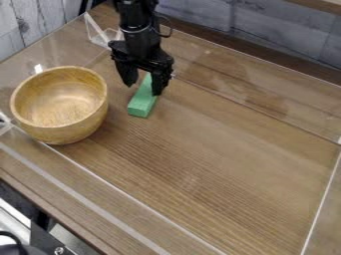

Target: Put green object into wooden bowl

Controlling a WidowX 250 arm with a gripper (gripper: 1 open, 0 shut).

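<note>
the pincer [142, 84] hangs wide open, pointing down over the far end of the green object [143, 98], which lies on the counter [226, 149]. its long axis runs 1 to 7 o'clock. the wooden bowl [59, 103] sits at its 9 o'clock, near.

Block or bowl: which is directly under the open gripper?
The green block. The gripper stands over its far end; the wooden bowl sits apart, left in view.
</note>
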